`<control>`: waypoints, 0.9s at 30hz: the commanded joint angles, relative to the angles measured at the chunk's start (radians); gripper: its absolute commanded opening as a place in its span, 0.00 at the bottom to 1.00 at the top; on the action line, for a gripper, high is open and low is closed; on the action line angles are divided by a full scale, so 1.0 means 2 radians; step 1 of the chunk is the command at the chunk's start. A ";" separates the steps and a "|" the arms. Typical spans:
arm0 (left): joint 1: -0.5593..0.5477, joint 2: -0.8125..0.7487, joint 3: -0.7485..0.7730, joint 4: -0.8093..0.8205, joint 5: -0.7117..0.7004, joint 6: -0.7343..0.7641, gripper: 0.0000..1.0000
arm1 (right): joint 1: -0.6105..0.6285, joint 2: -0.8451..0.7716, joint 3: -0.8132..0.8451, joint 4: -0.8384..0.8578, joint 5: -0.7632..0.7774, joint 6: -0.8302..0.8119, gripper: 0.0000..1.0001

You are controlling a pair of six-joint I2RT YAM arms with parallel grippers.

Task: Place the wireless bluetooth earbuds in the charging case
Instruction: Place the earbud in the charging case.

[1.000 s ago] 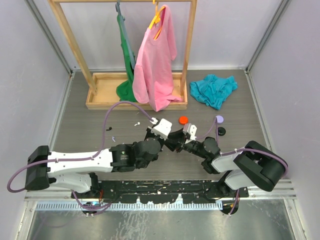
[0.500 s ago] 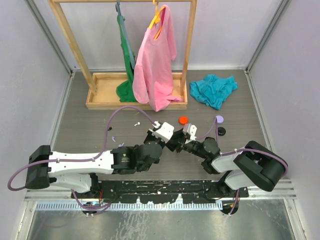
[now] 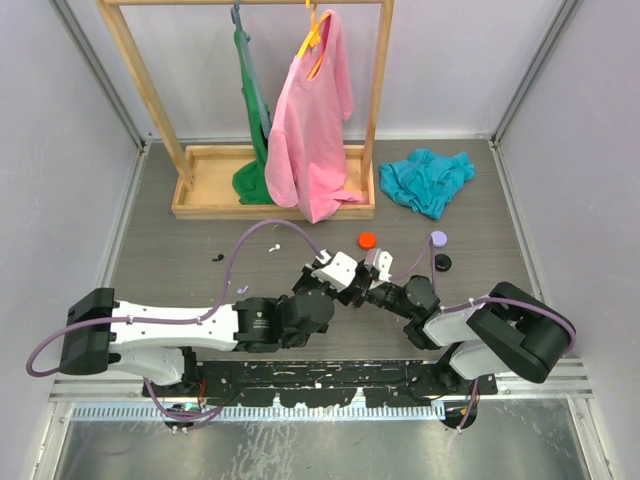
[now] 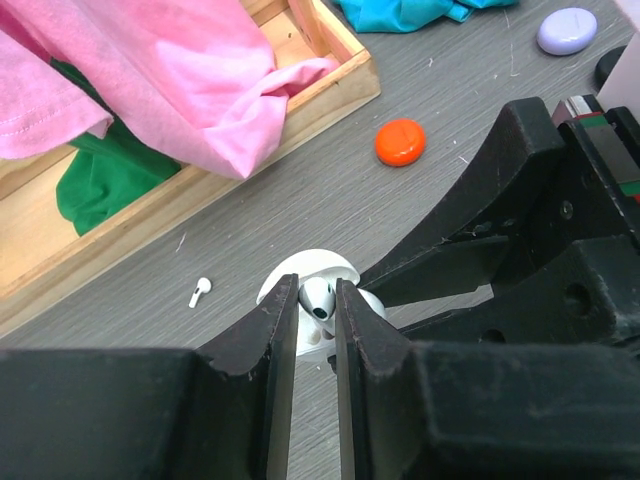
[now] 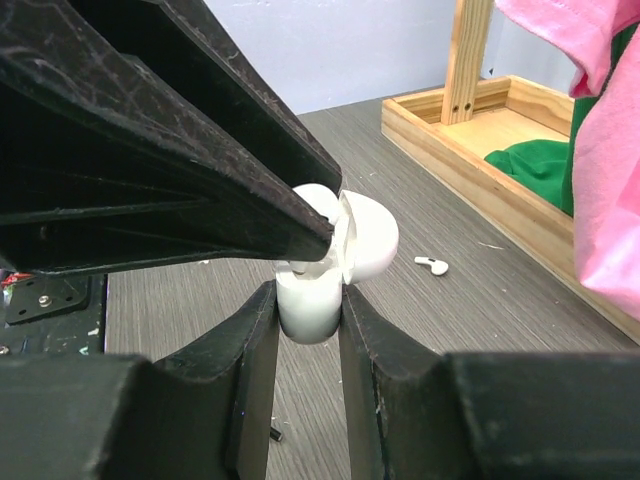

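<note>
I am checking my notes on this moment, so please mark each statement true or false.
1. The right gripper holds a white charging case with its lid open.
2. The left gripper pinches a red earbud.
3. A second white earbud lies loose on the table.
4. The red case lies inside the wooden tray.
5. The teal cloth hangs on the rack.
1. True: the right gripper clamps the white charging case, lid open.
2. False: the left gripper pinches a white earbud over that case.
3. True: the second white earbud lies on the table.
4. False: the red case lies on the table outside the wooden tray.
5. False: the teal cloth lies crumpled on the table.
</note>
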 commanded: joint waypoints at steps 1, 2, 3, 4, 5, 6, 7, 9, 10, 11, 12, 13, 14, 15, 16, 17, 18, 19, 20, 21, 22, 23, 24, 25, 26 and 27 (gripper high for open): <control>-0.014 0.002 0.010 0.007 -0.014 -0.017 0.20 | 0.002 -0.010 0.004 0.058 0.012 -0.008 0.18; -0.016 0.002 0.009 0.003 -0.017 -0.021 0.20 | 0.002 -0.011 0.004 0.058 0.013 -0.009 0.18; -0.017 0.001 0.009 -0.001 -0.020 -0.024 0.21 | 0.002 -0.012 0.003 0.058 0.015 -0.010 0.18; -0.019 0.002 0.008 -0.003 -0.021 -0.026 0.21 | 0.002 -0.012 0.003 0.058 0.015 -0.010 0.18; -0.021 0.002 0.008 -0.004 -0.022 -0.028 0.21 | 0.002 -0.013 0.003 0.058 0.016 -0.009 0.18; -0.023 0.001 0.007 -0.004 -0.021 -0.029 0.22 | 0.002 -0.013 0.003 0.058 0.016 -0.010 0.18; -0.025 0.001 0.007 -0.004 -0.021 -0.031 0.23 | 0.003 -0.012 0.002 0.058 0.017 -0.009 0.18; -0.027 0.002 0.006 -0.005 -0.017 -0.037 0.25 | 0.002 -0.012 0.002 0.058 0.018 -0.010 0.18; -0.027 0.001 0.005 -0.004 -0.016 -0.041 0.26 | 0.002 -0.012 0.002 0.058 0.018 -0.009 0.18; -0.027 0.000 0.003 -0.004 -0.014 -0.045 0.27 | 0.002 -0.011 0.003 0.058 0.018 -0.010 0.18; -0.027 -0.003 0.001 -0.003 -0.012 -0.048 0.29 | 0.002 -0.011 0.002 0.058 0.018 -0.009 0.18; -0.027 -0.004 -0.001 -0.001 -0.012 -0.052 0.31 | 0.003 -0.011 0.002 0.058 0.017 -0.010 0.18; -0.027 -0.007 -0.002 0.001 -0.010 -0.054 0.34 | 0.003 -0.011 0.003 0.058 0.017 -0.009 0.18; -0.027 -0.011 -0.003 0.004 -0.008 -0.055 0.36 | 0.002 -0.011 0.002 0.058 0.017 -0.009 0.18; -0.027 -0.014 -0.004 0.007 -0.007 -0.056 0.40 | 0.002 -0.011 0.003 0.058 0.017 -0.009 0.18; -0.026 -0.018 -0.005 0.011 -0.007 -0.056 0.43 | 0.003 -0.010 0.003 0.058 0.016 -0.009 0.18; -0.026 -0.020 -0.006 0.015 -0.008 -0.056 0.48 | 0.003 -0.010 0.003 0.058 0.015 -0.009 0.18; -0.026 -0.034 -0.006 0.017 -0.007 -0.057 0.52 | 0.002 -0.010 0.004 0.058 0.014 -0.009 0.18; -0.026 -0.045 -0.007 0.019 -0.005 -0.058 0.56 | 0.002 -0.010 0.003 0.058 0.015 -0.008 0.18; -0.026 -0.060 -0.009 0.020 0.000 -0.062 0.60 | 0.003 -0.010 0.003 0.058 0.015 -0.009 0.18; -0.025 -0.073 -0.011 0.020 0.006 -0.065 0.63 | 0.003 -0.010 0.003 0.058 0.015 -0.009 0.18; -0.024 -0.086 -0.013 0.020 0.014 -0.069 0.66 | 0.003 -0.010 0.003 0.058 0.015 -0.009 0.18; -0.020 -0.100 -0.017 0.019 0.022 -0.074 0.68 | 0.003 -0.010 0.004 0.058 0.015 -0.009 0.18; -0.016 -0.115 -0.021 0.015 0.031 -0.083 0.70 | 0.003 -0.010 0.004 0.058 0.015 -0.009 0.18; -0.011 -0.129 -0.025 0.008 0.040 -0.092 0.71 | 0.002 -0.009 0.004 0.058 0.016 -0.009 0.18; -0.004 -0.143 -0.027 -0.001 0.050 -0.101 0.72 | 0.002 -0.009 0.004 0.058 0.016 -0.009 0.18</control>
